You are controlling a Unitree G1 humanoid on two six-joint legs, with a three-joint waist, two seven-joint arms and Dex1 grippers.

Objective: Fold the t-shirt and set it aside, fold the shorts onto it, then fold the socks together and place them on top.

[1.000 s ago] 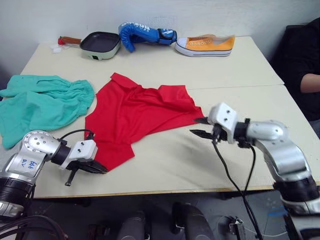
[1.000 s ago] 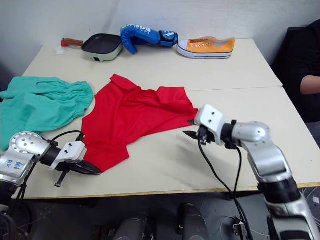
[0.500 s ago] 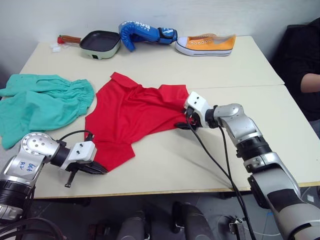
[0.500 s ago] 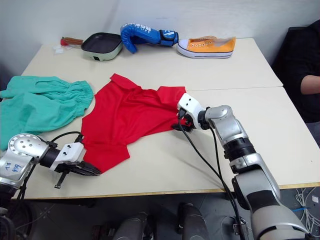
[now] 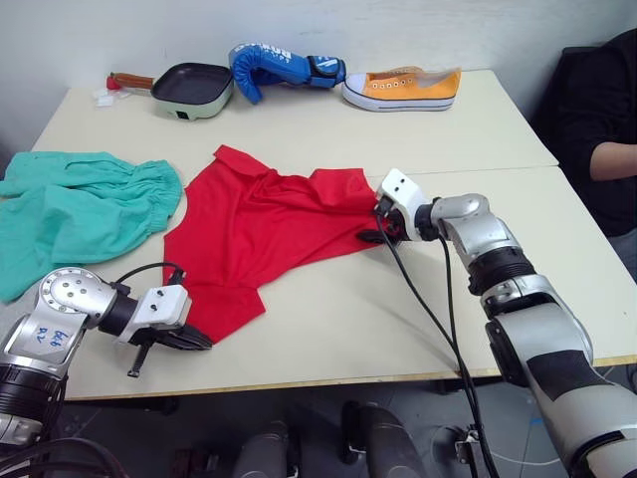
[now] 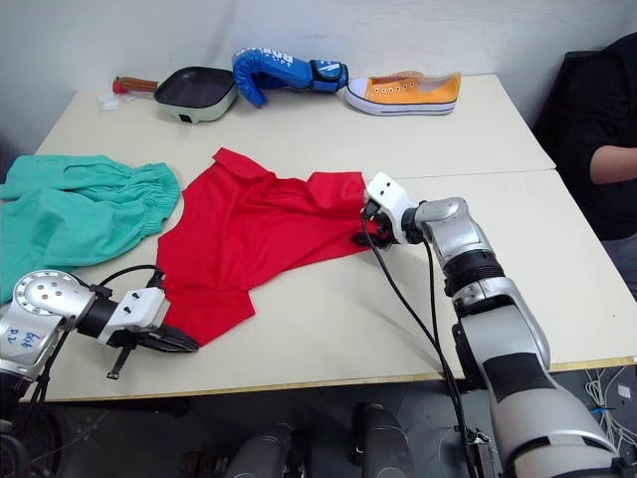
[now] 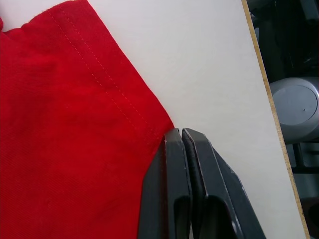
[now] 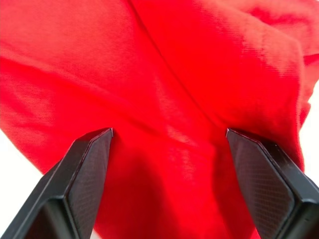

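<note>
A red cotton t-shirt (image 5: pixel 264 231) is seen spread in soft rumpled folds at the middle of a pale, smooth-topped bench (image 5: pixel 478 139). Its near hem corner, edged with a double row of stitching, is pinched between the pressed-together black fingers of the left gripper (image 5: pixel 197 340) at the shirt's 7 o'clock. At the shirt's 3 o'clock edge, the right gripper (image 6: pixel 366 226) is held with its flat, finely textured fingers (image 8: pixel 84 169) spread wide over creased red fabric. Teal-green shorts (image 5: pixel 75 209) with a gathered elastic waistband are laid in a loose heap at 9 o'clock, just beside the shirt. Along the far edge of the bench, toward 12 o'clock, a small dark frying pan (image 5: pixel 189 88), a glossy blue boxing glove (image 5: pixel 274 68) and an orange canvas sneaker (image 5: pixel 403 88) with a white rubber sole are lined up.
</note>
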